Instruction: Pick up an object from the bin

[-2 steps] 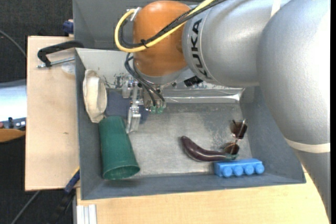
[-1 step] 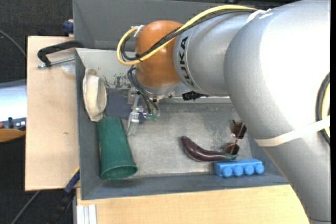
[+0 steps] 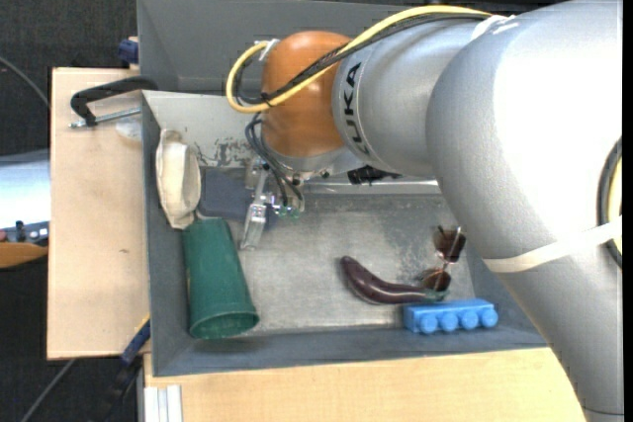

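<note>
- Reaching into the grey bin (image 3: 198, 44) from the right with the silver arm (image 3: 495, 114), its orange wrist cover (image 3: 302, 99) and looped yellow cable (image 3: 396, 20) sitting above the bin's back-left part.
- Hanging the gripper (image 3: 253, 224) low in the left half of the bin, pointing down and to the left.
- Finding the gripper tip just beside the narrow closed end of a green cup (image 3: 216, 277), at that end's right edge; not managing to tell whether touching or apart.
- Seeing that cup lying on its side along the left wall, open mouth facing the near-left corner.
- Noting a dark grey flat piece (image 3: 224, 194) just left of the gripper, above the cup, partly tucked beside a cream rounded thing (image 3: 177, 179) leaning against the left wall.
- Not managing to tell whether the gripper is spread or pressed together; seeing nothing pinched in it.
- Spotting, well apart on the right side of the floor, a dark purple curved thing (image 3: 376, 286), a blue studded brick (image 3: 450, 316) near the front wall, and a small brown thing (image 3: 449, 244) too unclear to name.
</note>
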Tool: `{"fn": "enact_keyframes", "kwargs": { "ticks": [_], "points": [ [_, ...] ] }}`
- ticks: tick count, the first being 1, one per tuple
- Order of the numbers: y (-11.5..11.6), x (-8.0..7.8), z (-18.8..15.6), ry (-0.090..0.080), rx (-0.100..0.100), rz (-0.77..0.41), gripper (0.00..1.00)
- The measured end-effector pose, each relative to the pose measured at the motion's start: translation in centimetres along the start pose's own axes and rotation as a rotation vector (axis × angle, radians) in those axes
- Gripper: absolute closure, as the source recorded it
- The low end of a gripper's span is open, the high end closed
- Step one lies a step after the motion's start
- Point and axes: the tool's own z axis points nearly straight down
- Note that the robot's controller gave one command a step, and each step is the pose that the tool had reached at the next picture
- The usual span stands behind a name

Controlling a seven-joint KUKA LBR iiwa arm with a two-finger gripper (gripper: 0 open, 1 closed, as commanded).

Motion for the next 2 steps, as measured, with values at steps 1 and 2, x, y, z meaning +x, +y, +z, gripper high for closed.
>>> {"fn": "enact_keyframes", "kwargs": {
  "ticks": [1, 2],
  "points": [
    [-2.0, 0.2, -0.1, 0.000, 0.000, 0.017, 0.00],
    [0.1, 0.0, -0.1, 0.001, -0.002, -0.001, 1.00]
  ]
}}
